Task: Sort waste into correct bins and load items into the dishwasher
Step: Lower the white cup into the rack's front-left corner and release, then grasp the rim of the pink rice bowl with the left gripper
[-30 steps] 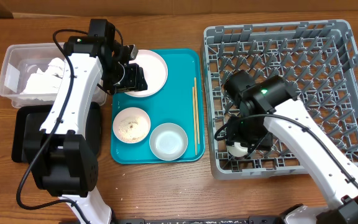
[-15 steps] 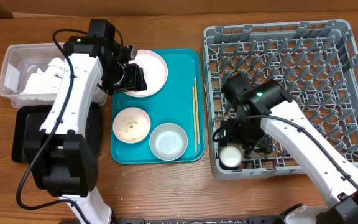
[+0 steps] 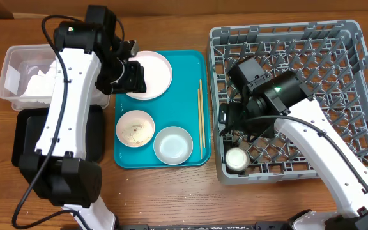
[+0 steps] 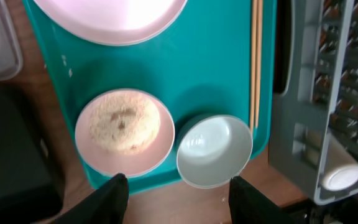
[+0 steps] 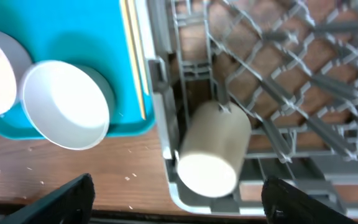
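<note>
Both grippers: left gripper (image 4: 178, 186), right gripper (image 5: 178, 183) wide, empty.
Cup (image 5: 210, 149): standing in dish rack (image 3: 312, 38) corner; pegs likely stop tipping.
Rice bowl (image 4: 124, 130): on teal tray (image 4: 210, 68), probably left's next pick.

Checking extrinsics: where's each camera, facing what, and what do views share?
Overhead: above the table, facing straight down at teal plastic tray and grey pegged dish rack; left arm, right arm show.
Left wrist: above the tray, facing down at pink residue-smeared round bowl; left claw at bottom edge.
Right wrist: over the rack's corner, facing down at small white cup; right claw at bottom edge.
Shared: both wrist views show cup, thin wooden chopsticks, empty pale round bowl.
</note>
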Robot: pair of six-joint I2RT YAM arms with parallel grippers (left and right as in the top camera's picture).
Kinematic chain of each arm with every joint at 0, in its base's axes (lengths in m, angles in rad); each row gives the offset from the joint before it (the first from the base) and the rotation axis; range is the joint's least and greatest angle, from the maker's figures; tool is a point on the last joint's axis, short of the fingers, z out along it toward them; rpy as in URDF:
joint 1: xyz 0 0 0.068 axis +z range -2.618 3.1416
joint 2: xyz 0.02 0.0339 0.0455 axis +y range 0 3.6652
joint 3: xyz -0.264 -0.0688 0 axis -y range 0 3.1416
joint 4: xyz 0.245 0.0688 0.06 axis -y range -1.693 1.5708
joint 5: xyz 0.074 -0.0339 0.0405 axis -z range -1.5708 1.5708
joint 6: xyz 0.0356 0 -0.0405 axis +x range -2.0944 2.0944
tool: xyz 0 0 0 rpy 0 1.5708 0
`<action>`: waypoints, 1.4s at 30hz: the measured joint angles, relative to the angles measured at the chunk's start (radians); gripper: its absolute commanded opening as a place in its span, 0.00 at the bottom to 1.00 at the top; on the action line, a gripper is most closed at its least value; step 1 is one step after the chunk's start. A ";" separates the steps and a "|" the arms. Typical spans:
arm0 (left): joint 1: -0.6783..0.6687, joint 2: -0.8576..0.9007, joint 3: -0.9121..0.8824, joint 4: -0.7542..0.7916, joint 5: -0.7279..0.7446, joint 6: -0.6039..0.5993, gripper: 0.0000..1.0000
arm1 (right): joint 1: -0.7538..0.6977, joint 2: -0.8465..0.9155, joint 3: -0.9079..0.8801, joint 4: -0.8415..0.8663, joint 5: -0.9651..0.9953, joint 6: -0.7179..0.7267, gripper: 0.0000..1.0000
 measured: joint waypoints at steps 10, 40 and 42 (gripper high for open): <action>-0.181 -0.028 -0.154 0.067 -0.233 -0.269 0.44 | 0.000 0.000 0.000 0.022 0.023 -0.011 0.89; -0.223 -0.030 -0.748 0.661 -0.294 -0.491 0.04 | 0.000 0.000 0.000 0.004 0.035 -0.038 0.89; -0.223 -0.030 -0.722 0.618 -0.292 -0.485 0.04 | 0.000 0.000 0.000 0.005 0.035 -0.038 0.89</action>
